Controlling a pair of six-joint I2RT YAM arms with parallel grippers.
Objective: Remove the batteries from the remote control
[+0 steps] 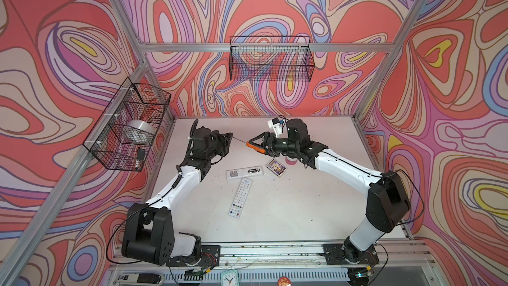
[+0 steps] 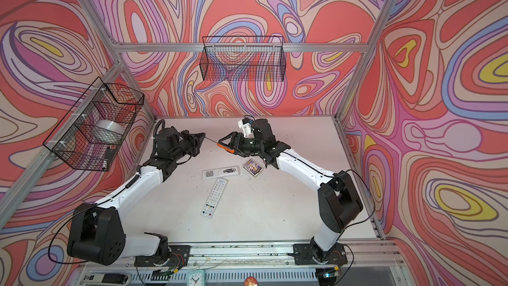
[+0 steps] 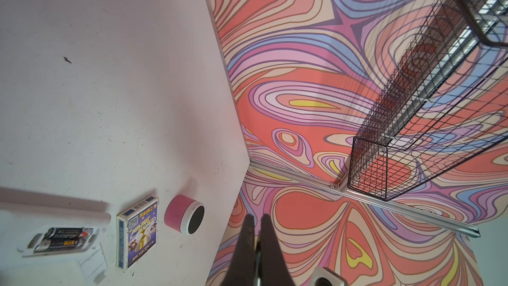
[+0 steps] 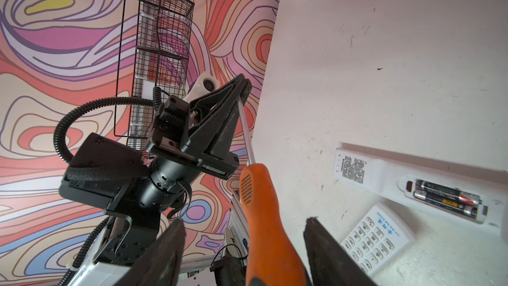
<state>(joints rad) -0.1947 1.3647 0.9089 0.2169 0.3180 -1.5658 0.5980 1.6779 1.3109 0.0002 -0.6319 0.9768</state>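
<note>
**tinkerbob:** So where are the batteries at right now?

**me:** Sitting in the remote (image 1: 243,173), not out yet. It lies label side up on the table (image 1: 302,202) with its compartment uncovered. Two batteries (image 4: 445,196) show side by side in there, dark with gold bands.

**tinkerbob:** And your grippers?

**me:** Both are up off the table on the far side of the remote, and neither touches it. My left gripper (image 1: 231,135) is pinched tight on the bare metal tip of the screwdriver (image 4: 270,215). My right gripper (image 4: 244,222) sits around the orange handle with the jaws standing fairly wide. One finger is close against the handle and there's a clear gap at the other, so I wouldn't call that a grip. The screwdriver hangs in the air between the two.

**tinkerbob:** Anything else lying around?

**me:** A second remote (image 1: 240,198) lies buttons up on the near side of the remote. A card box (image 1: 276,167) is just beside the remote's battery end. A pink speaker (image 3: 184,217) stands a bit beyond that box, away from the remote.
</note>
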